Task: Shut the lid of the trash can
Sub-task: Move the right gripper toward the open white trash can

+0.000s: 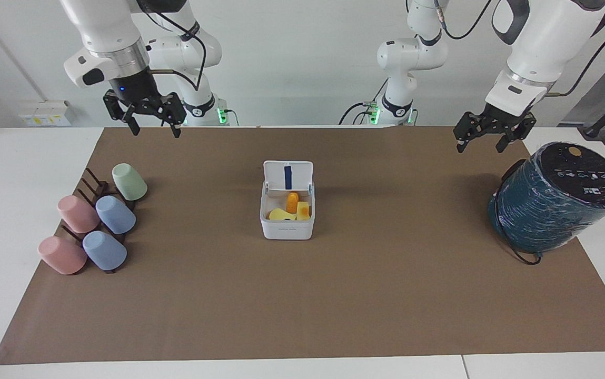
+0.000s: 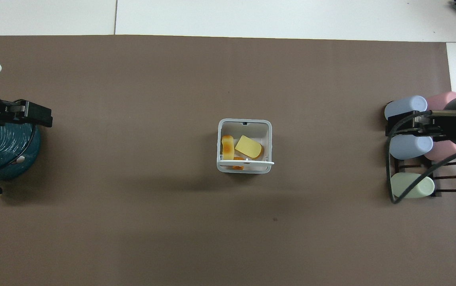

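Note:
The small white trash can [image 1: 287,229] stands in the middle of the brown mat, seen from above as a square rim [image 2: 244,121]. Its lid [image 1: 287,175] stands upright on the side nearer the robots, blue stripe showing, and appears edge-on from above [image 2: 245,162]. Yellow and orange toy food pieces [image 1: 291,209] lie inside. My right gripper [image 1: 155,131] hangs open and empty in the air over the cup rack's end of the mat [image 2: 394,127]. At the other end my left gripper [image 1: 479,148] waits open and empty above the teal cylinder [image 2: 39,115].
A dark rack with several pastel cups [image 1: 97,221] lying on it sits at the right arm's end [image 2: 410,147]. A big teal wrapped cylinder [image 1: 549,210] with a black top and a cable stands at the left arm's end [image 2: 1,151].

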`<state>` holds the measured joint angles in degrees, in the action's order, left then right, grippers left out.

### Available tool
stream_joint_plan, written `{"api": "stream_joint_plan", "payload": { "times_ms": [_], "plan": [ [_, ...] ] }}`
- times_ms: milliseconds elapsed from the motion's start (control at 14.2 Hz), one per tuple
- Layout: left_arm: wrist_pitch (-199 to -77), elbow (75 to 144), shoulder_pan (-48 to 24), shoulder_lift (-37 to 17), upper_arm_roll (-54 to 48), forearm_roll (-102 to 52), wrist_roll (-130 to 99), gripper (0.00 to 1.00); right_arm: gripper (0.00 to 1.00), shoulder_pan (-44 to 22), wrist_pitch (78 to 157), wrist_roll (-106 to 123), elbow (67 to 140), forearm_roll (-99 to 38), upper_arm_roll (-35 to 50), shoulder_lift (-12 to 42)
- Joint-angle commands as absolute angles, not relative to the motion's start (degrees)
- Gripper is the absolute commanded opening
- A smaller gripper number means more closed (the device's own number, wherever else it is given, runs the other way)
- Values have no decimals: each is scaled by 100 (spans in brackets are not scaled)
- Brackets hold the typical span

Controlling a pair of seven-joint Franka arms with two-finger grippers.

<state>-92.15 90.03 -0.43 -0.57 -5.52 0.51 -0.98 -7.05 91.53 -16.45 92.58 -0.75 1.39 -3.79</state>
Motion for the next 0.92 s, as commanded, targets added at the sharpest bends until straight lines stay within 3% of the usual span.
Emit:
{"api": "stream_joint_plan", "payload": {
  "times_ms": [0,847],
  "plan": [
    [-9246,9211,0,132,-554,-9,-62,100,100,-1009,9369,-2108,9614,-158,158,-580],
    [-9246,9211,0,132,-562,-9,-62,100,100,-2653,10397,-3954,10361,-246,158,-773]
  ]
}}
